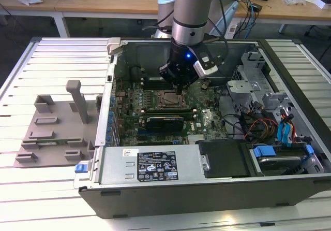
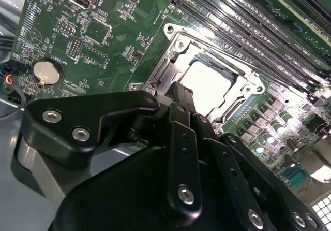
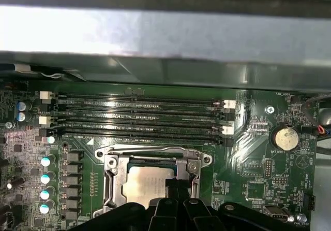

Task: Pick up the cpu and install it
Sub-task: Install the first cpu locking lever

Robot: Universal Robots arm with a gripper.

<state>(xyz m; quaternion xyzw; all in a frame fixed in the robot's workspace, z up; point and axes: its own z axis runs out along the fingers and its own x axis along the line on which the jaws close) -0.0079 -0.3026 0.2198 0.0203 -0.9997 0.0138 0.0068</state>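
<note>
the cpu [image 3: 147,185] already lies flat in the socket [image 2: 204,83] on the green board [image 2: 103,39], its pale silver top matte inside the metal frame. the gripper [image 1: 180,88] hangs just above it, black fingers together on nothing. the frame looks not yet latched.

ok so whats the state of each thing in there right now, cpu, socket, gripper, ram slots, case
cpu: lying flat in the socket, silver top up
socket frame: down flat around the cpu
gripper: directly above the socket, at the cpu's edge
memory slots: all empty
computer case: on its side, side panel off
coin battery: seated in its holder
</note>
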